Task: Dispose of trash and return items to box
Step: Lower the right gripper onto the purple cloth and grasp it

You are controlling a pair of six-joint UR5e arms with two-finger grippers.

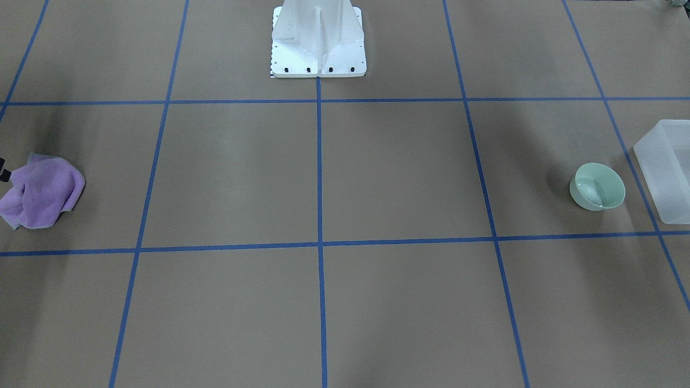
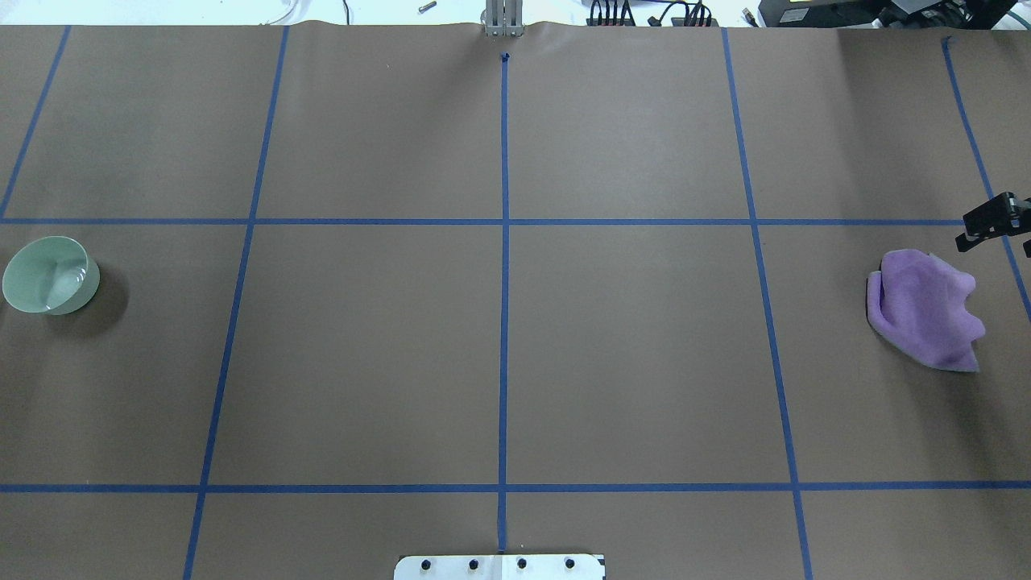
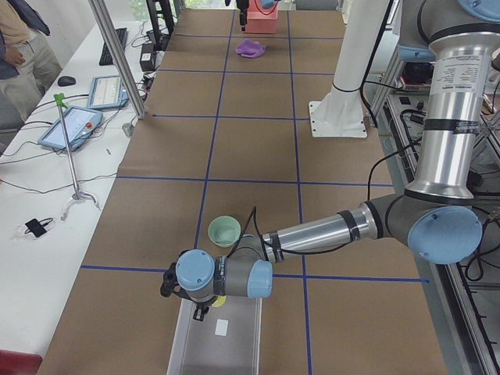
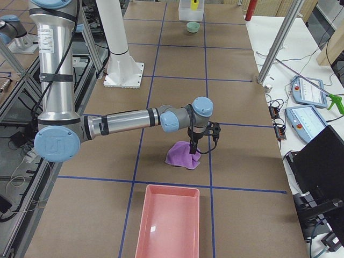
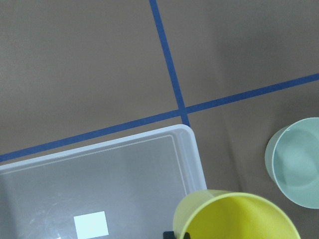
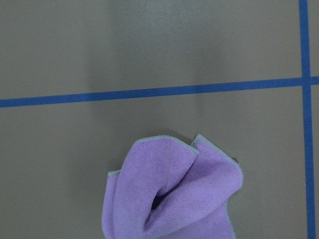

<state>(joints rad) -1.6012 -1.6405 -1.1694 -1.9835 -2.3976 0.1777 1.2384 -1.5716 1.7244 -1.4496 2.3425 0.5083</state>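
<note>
1. Frosted-white plastic, the box [image 3: 215, 340] sits at the end of the worktop [image 2: 499, 362] on the robot's left. Only a white label [image 5: 90, 224] shows inside it.
2. Over one corner of the box hangs the left hand [image 3: 193, 303], apparently clamped on a yellow cup [image 5: 237, 216] that fills the bottom of its wrist view.
3. Just beside the box but not touching it, a pale green bowl [image 1: 597, 186] stands upright.
4. Well apart, at the opposite end, a crumpled purple cloth [image 2: 926, 310] lies with the right hand [image 4: 198, 148] close over its edge. A pink tray [image 4: 167, 220] sits near it.
5. By my reading, little is finished. The cup looks ready to go into the box, while the bowl and cloth both wait on the worktop.
6. The right hand is cut off at the overhead view's edge and its fingers are absent from its wrist view, but they are apart. The left hand's fingers barely show either, which is why its grip is a judgement.
</note>
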